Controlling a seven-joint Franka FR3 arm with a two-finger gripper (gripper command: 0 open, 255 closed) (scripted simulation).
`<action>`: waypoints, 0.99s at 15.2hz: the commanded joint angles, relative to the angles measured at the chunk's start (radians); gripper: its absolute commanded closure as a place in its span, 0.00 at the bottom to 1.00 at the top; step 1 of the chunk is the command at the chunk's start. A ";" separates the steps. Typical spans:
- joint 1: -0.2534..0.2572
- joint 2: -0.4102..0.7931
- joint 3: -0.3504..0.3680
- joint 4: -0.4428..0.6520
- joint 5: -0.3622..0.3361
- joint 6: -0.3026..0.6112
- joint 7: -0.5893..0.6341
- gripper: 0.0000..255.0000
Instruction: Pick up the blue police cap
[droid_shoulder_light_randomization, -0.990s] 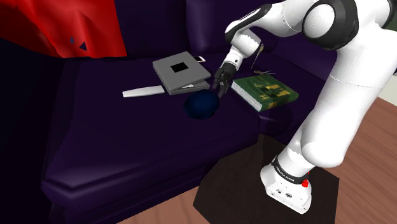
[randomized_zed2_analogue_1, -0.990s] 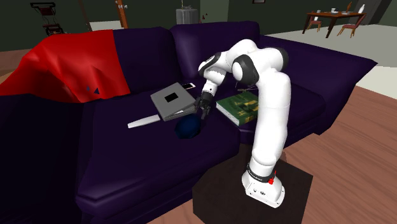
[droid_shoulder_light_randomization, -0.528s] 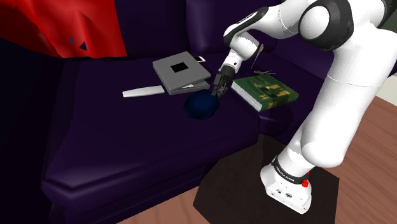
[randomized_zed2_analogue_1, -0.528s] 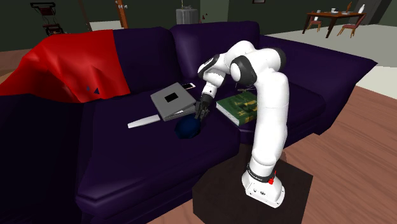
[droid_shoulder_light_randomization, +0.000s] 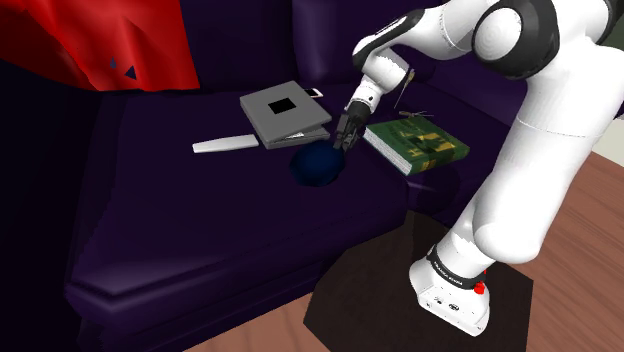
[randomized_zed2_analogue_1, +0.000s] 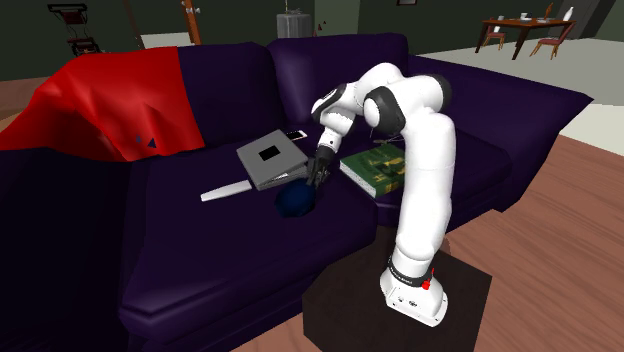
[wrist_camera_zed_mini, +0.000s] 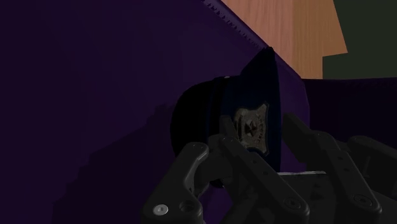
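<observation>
While blue police cap (droid_shoulder_light_randomization: 317, 167) lies on purple sofa seat (droid_shoulder_light_randomization: 200, 230), near green book (droid_shoulder_light_randomization: 417, 145), hand (droid_shoulder_light_randomization: 341, 146) clamps it at badge front. Reach and grip judged done; lift left to do, cap not yet clear of seat.

Beside the stand (droid_shoulder_light_randomization: 360, 295) we look down across the sofa (droid_shoulder_light_randomization: 200, 230); our second camera stands farther off, facing the same seat; the wrist camera hangs close over it.
</observation>
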 joint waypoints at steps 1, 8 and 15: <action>0.003 -0.018 -0.001 0.004 -0.006 -0.010 0.017 1.00; 0.007 -0.080 -0.008 0.029 -0.029 -0.057 0.081 1.00; 0.009 -0.120 -0.010 0.055 -0.041 -0.094 0.128 1.00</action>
